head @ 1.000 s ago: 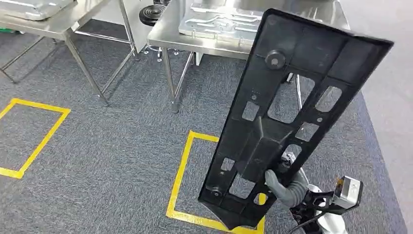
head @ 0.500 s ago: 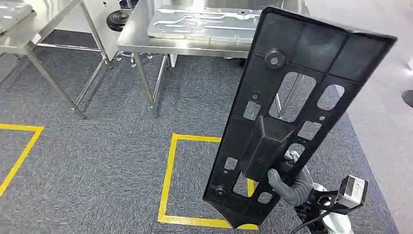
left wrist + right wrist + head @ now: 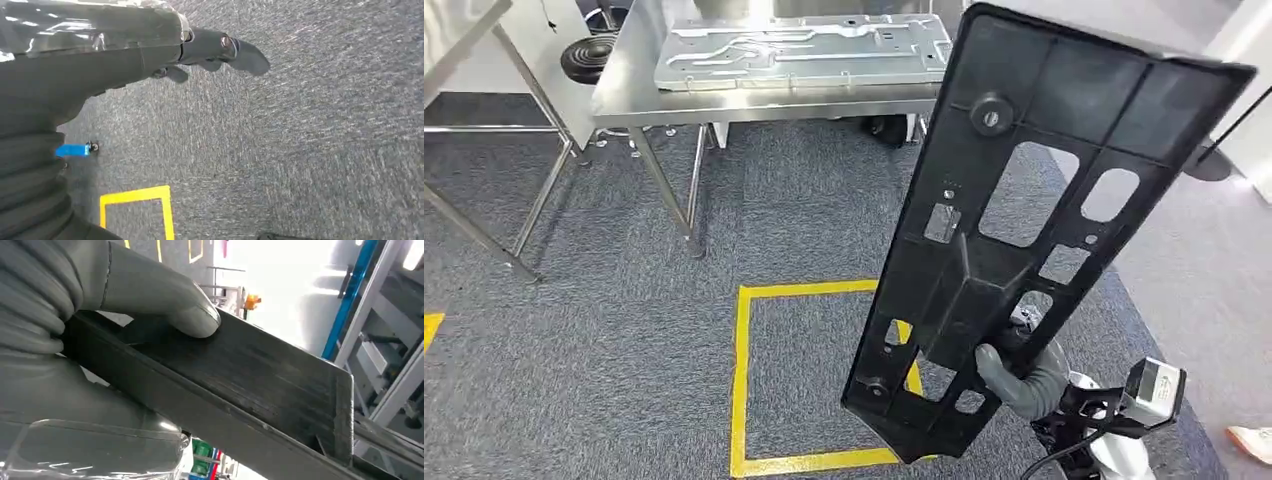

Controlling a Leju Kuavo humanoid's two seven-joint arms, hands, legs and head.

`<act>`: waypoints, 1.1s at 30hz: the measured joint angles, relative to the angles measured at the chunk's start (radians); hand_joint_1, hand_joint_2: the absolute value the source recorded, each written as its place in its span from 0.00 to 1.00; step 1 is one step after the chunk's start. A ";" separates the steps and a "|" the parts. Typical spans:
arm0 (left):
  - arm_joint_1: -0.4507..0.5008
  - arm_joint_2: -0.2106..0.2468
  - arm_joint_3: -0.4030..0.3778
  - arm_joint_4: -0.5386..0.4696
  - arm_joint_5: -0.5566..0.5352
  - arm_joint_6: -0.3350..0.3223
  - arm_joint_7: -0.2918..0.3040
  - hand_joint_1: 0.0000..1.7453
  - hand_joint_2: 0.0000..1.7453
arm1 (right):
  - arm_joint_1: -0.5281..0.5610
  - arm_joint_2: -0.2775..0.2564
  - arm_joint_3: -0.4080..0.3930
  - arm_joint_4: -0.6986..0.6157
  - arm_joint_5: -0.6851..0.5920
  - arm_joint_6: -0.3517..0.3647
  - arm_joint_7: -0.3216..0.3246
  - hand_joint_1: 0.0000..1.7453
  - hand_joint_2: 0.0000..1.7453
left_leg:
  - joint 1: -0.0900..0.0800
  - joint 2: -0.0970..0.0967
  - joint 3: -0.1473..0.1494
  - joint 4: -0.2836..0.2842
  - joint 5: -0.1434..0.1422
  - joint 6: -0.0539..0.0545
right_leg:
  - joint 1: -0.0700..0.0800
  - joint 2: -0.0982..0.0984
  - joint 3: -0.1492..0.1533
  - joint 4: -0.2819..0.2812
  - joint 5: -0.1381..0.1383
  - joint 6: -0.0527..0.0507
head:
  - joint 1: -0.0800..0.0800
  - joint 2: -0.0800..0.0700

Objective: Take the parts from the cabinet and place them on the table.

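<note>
You see the right hand (image 3: 1021, 378) gripping the long black plastic panel (image 3: 1024, 215) near its lower end, thumb (image 3: 165, 295) pressed on a rib; ribbed, with cut-out windows, it stands tilted above the carpet (image 3: 624, 330). The left hand (image 3: 220, 50) hangs with fingers loosely extended, holding nothing.

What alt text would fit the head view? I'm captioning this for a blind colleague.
The robot's right hand holds a long black plastic panel with cut-out holes, tilted upright above grey carpet. Ahead stands a steel table carrying a flat grey metal plate, and a yellow taped square marks the floor in front of it.
</note>
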 joint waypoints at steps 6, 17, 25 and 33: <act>0.002 -0.002 0.000 0.000 0.003 0.006 -0.002 0.00 1.00 | -0.023 -0.003 -0.002 0.011 -0.001 -0.016 0.002 0.97 1.00 | -0.001 0.042 0.002 -0.007 0.001 0.017 | -0.003 -0.124 -0.157 0.319 -0.138 0.017 | 0.000 0.000; -0.005 -0.004 0.001 0.000 0.003 -0.010 -0.006 0.00 1.00 | -0.030 -0.008 -0.005 0.015 0.003 -0.027 -0.002 0.97 1.00 | -0.004 0.051 0.022 0.023 -0.039 -0.033 | 0.005 -0.132 0.043 -0.028 -0.020 -0.042 | 0.000 0.000; 0.008 -0.004 0.001 0.000 0.004 -0.011 -0.016 0.00 1.00 | -0.038 -0.008 0.000 0.026 0.012 -0.029 -0.002 0.97 1.00 | -0.005 0.040 -0.140 0.089 0.104 -0.029 | 0.008 -0.110 0.162 -0.028 -0.116 -0.045 | 0.000 0.000; 0.005 -0.002 0.002 0.000 0.005 -0.012 -0.016 0.00 1.00 | -0.046 -0.008 0.004 0.031 0.015 -0.031 -0.007 0.97 1.00 | -0.008 0.029 -0.013 -0.025 0.026 0.022 | 0.000 -0.119 0.056 0.200 -0.054 0.001 | 0.000 0.000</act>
